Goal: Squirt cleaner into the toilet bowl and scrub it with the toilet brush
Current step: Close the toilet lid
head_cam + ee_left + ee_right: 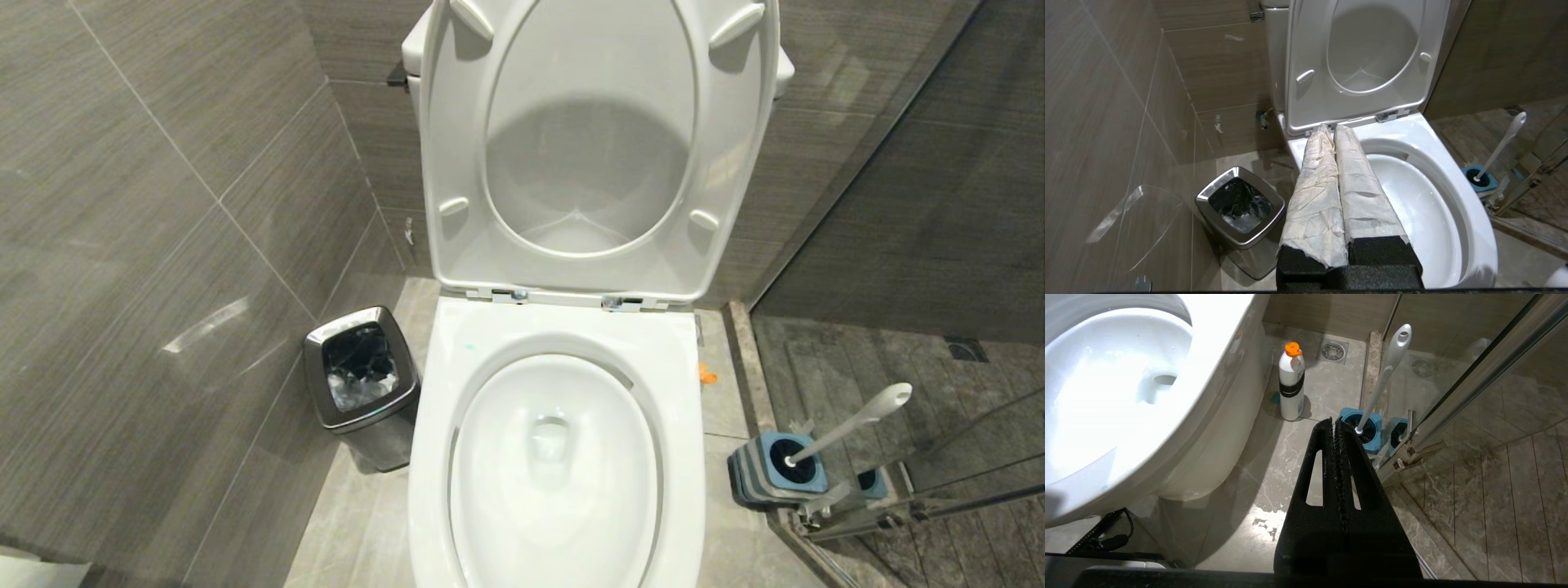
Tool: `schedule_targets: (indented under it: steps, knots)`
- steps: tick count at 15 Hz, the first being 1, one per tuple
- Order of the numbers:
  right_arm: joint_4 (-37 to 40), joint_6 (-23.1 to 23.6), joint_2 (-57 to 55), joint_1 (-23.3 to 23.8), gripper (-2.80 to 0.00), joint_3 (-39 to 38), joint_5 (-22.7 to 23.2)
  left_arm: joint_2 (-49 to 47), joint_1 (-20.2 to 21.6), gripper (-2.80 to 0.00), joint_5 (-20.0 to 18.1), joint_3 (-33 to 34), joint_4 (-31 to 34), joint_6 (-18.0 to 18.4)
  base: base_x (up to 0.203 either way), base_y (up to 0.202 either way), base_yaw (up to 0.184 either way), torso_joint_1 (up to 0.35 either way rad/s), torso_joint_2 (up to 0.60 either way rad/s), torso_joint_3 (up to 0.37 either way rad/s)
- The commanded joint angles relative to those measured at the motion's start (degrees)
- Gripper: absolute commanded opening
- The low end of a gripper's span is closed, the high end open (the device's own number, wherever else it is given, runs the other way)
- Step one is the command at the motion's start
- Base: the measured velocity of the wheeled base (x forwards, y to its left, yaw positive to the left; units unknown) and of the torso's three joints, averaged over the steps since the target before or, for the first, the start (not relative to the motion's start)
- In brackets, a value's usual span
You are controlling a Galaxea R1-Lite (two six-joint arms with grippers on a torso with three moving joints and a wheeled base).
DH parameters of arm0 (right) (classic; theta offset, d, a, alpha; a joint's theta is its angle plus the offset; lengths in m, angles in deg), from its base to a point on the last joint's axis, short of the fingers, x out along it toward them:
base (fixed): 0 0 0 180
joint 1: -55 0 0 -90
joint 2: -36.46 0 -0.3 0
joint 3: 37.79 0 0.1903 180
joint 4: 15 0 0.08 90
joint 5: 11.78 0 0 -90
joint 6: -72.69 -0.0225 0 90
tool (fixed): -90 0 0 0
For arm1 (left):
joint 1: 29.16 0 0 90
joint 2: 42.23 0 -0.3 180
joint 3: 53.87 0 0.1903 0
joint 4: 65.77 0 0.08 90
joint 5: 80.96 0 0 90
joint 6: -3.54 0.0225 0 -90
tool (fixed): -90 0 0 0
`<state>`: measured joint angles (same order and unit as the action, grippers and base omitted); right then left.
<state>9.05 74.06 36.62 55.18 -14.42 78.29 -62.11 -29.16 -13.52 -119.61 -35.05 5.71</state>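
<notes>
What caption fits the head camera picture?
Open toilet bowl, toilet brush in its holder, steel bin alongside.

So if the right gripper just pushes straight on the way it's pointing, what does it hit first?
Most likely the toilet brush in its blue holder: the shut right gripper points just beside the holder's near edge. Depth is unclear, so it might meet the floor first.

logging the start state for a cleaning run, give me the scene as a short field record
toilet bowl: glossy white ceramic toilet bowl, seat and lid raised
toilet brush: white-handled toilet brush standing in its blue-and-grey square holder, right of the bowl
bottle: white bottle with orange cap, upright on the floor beside the bowl
bin: square steel bin, left of the bowl
left gripper: shut, empty, by the bowl's rim
right gripper: shut, empty, above the floor
</notes>
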Motion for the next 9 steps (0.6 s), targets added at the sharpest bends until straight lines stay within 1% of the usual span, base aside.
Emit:
schedule_targets:
  steps: [1,3,7,9]
  knots:
    - [0.0,0.0,-0.2,0.0,-2.80,0.0,0.0,-12.5,0.0,-2.80,-0.9,-4.9,-0.5,-0.2,0.000,0.000,0.000,0.000,0.00,0.000]
    - [0.0,0.0,-0.2,0.0,-2.80,0.0,0.0,-21.1,-0.3,-2.80,-1.3,-6.7,-4.3,-0.3,0.000,0.000,0.000,0.000,0.00,0.000]
    - [0.0,0.0,-0.2,0.0,-2.80,0.0,0.0,-39.6,-2.2,-2.80,-1.5,-8.8,-17.0,-0.7,0.000,0.000,0.000,0.000,0.00,0.000]
    - [0.0,0.0,-0.2,0.0,-2.80,0.0,0.0,-49.0,-2.6,-2.80,-1.4,-11.9,-23.7,-2.3,0.000,0.000,0.000,0.000,0.00,0.000]
